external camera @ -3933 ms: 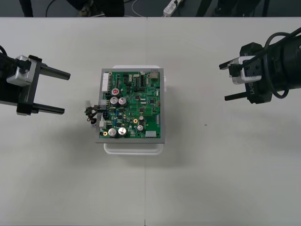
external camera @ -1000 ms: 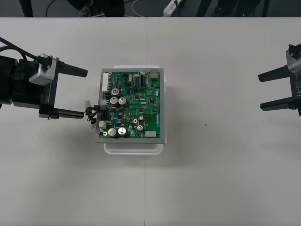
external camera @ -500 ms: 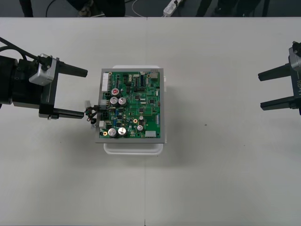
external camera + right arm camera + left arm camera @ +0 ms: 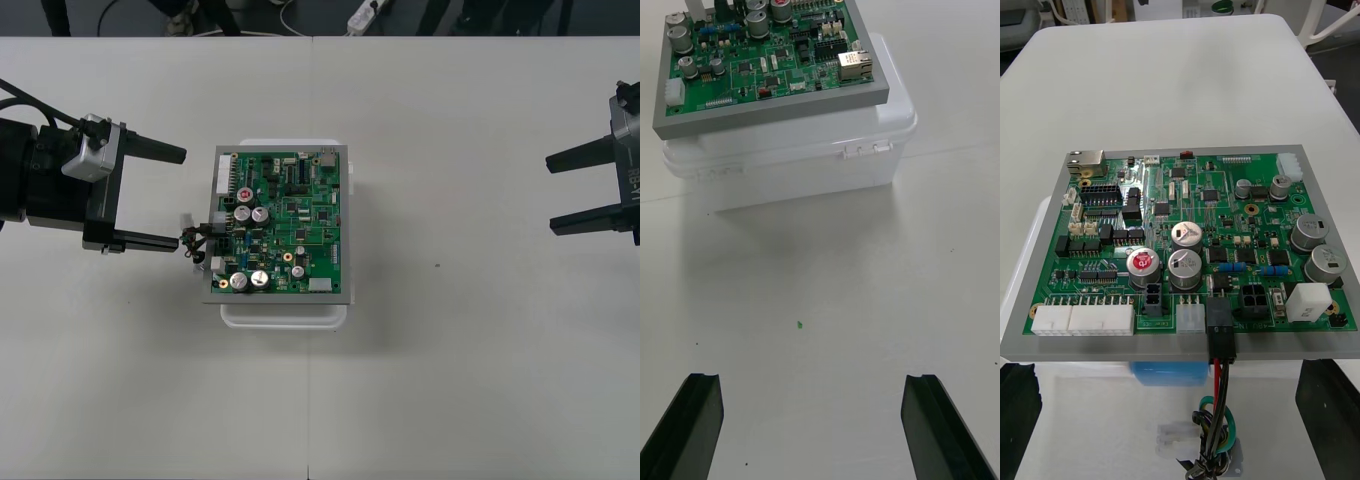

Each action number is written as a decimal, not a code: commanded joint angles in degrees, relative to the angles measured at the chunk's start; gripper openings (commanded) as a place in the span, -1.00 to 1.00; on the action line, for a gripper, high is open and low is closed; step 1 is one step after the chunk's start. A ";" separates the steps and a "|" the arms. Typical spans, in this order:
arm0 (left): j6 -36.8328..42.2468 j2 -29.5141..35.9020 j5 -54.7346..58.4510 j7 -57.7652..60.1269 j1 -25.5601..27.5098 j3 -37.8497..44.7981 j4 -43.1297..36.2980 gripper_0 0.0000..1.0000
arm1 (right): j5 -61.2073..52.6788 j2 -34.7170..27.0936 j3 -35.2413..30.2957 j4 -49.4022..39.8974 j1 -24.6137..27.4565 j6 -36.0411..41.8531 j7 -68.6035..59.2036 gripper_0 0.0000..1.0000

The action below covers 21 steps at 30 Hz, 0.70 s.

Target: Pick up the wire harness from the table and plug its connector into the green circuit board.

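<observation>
Black plug (image 4: 1220, 330): at the 9 o'clock edge of the green circuit board (image 4: 283, 222), just beside a white connector (image 4: 1191, 321). In the left wrist view it looks seated in a header there, so I judge the plugging done or all but done.
Wire harness (image 4: 1215, 409): red, black and green wires leave the plug toward 9 o'clock and curl. They end at what looks like the metal socket (image 4: 1225, 459), low beside the white base (image 4: 285, 315) on the table (image 4: 450, 380).
Long axis: along the 3–9 line of the front view, with the plug end at the board and the socket end toward the left gripper (image 4: 180, 198).
Left gripper: at 9 o'clock of the board and much the nearer arm. Its fingers are spread wide with nothing between them. The finger (image 4: 145, 240) on its 6 o'clock side ends just beside the loose wires; whether it touches them, cannot tell.
Right gripper (image 4: 550, 195): parked well apart at 3 o'clock, fingers wide, holding nothing.
Coming move: I judge a straight back-off toward 9 o'clock for the left gripper. That finger must stay clear of the wire curl, or the plug could be dragged out.
Hard to make out: how deep the plug sits. The socket's flange is cut off at the edge of the left wrist view, and in the front view the wires are a dark tangle.
</observation>
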 commanded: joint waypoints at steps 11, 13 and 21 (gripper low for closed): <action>-1.84 2.13 0.91 -2.20 -0.21 -0.49 -0.43 1.00 | 1.50 0.86 -1.11 -3.47 0.36 0.05 2.51 0.38; -1.84 2.13 0.91 -2.20 -0.21 -0.49 -0.43 1.00 | 1.67 1.04 -1.02 -3.56 0.36 0.05 3.57 0.39; -1.84 2.13 0.91 -2.20 -0.21 -0.49 -0.43 1.00 | 2.99 1.91 -1.11 -3.47 0.36 0.05 7.70 0.38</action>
